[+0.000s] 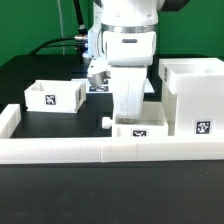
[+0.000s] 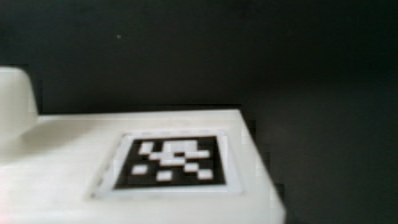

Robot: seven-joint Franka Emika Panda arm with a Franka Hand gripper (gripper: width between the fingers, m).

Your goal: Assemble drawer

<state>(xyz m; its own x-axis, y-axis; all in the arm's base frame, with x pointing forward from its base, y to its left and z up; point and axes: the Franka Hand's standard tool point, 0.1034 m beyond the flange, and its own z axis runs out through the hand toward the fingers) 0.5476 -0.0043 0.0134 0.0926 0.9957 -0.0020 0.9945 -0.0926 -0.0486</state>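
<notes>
from here i see the arm (image 1: 125,30) standing almost straight up and down, just to the exterior view's left of the tall housing (image 1: 195,90), with its wrist pointing down at the table (image 1: 40,65). the gripper (image 1: 130,114) is low over the small tray (image 1: 140,131), which sits by the housing's foot on that same side. the gripper's lower end reaches the line of the tray's rim. the fingertips are hidden behind the hand and the tray wall, so i cannot tell whether the jaws are apart or together, or whether they grip anything. the second tray (image 1: 55,95) sits well apart from the housing, farther to the exterior view's left, past the arm. the border wall (image 1: 80,150) runs in front of the housing and the small tray.

only the exterior view shows the arm, the housing and both trays. the wrist view gives a close, blurred look at a flat white face (image 2: 63,150) carrying a black-and-white tag (image 2: 173,160), with dark table behind it and a pale rounded shape (image 2: 13,100) at the frame edge. i cannot tell which piece that face belongs to.
</notes>
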